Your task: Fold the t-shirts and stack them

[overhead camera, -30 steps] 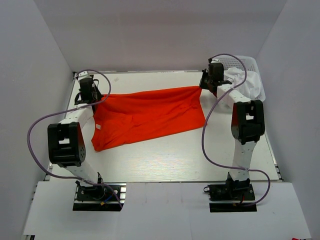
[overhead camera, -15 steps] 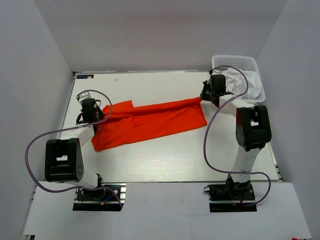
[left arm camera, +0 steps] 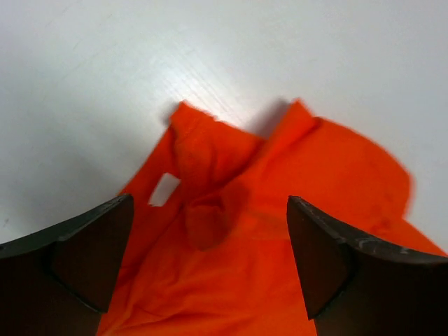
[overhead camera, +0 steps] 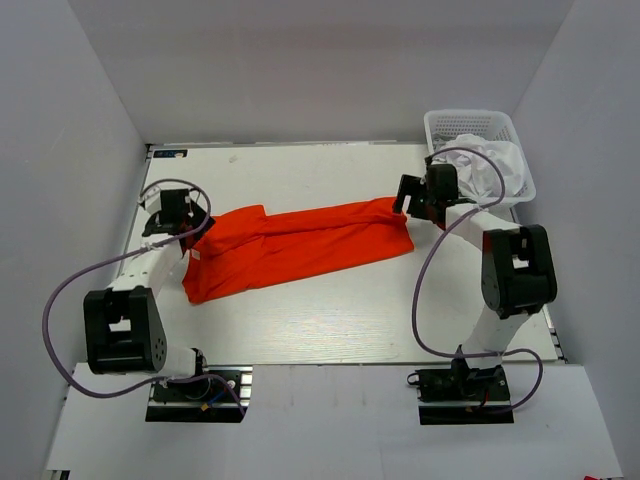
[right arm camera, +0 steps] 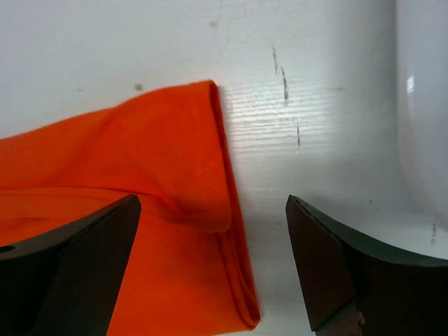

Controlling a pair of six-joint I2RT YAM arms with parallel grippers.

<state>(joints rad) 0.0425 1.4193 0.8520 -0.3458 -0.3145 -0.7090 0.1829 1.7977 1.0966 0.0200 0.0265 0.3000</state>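
The left hand (left arm camera: 213,269) and right hand (right arm camera: 210,269) have just sprung open, dropping the orange t-shirt (overhead camera: 300,240) mid-frame; its lengthwise fold seems done.

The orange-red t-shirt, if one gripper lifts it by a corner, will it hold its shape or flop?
Probably floppy: the orange-red t-shirt lies in soft wrinkles and a loose doubled layer, so the fold would likely fall open. It looks thin, so likely light for its size. Pushed, it would probably bunch rather than slide on the table.
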